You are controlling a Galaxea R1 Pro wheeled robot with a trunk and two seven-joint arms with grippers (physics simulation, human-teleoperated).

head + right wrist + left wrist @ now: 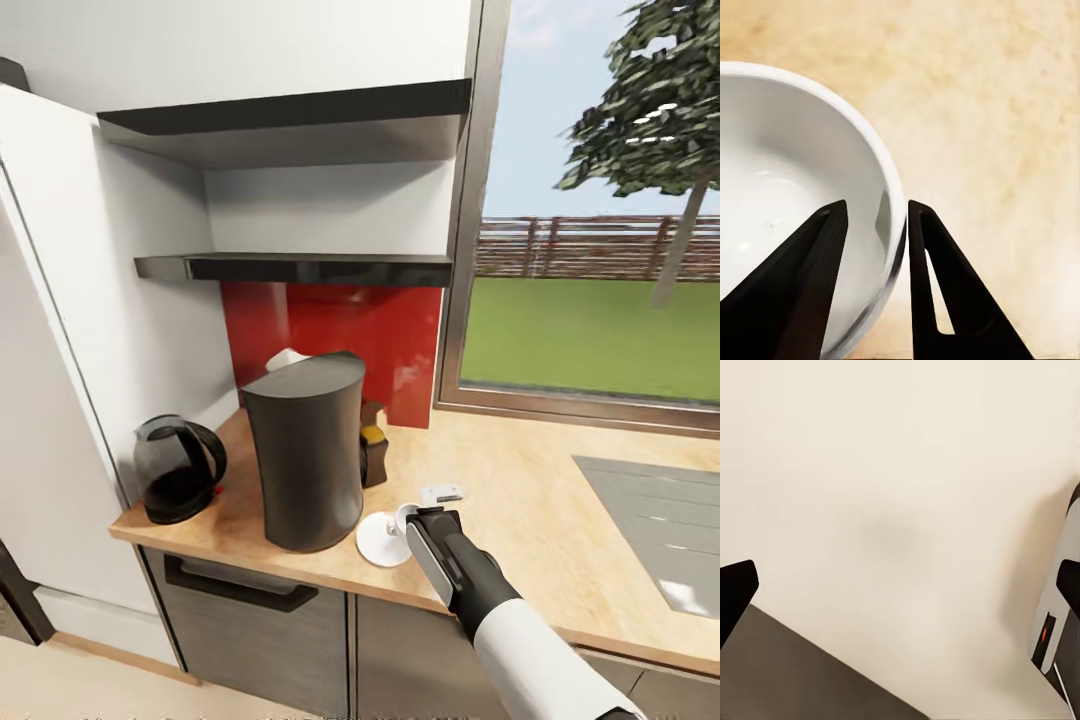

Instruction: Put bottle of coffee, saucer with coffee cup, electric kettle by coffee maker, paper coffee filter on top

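Countertop (520, 480) — unlabelled coffee cup (787, 187), right end effector (876, 225)

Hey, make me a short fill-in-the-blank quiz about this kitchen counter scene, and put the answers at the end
1. The right gripper pinches the ____ of the white ceramic coffee cup, one finger inside and one outside.
2. In the head view, the round white saucer lies on the wooden countertop to the ____ of the tall dark grey coffee maker.
3. The black glass electric kettle stands on the coffee maker's ____ side.

Answers: rim; right; left
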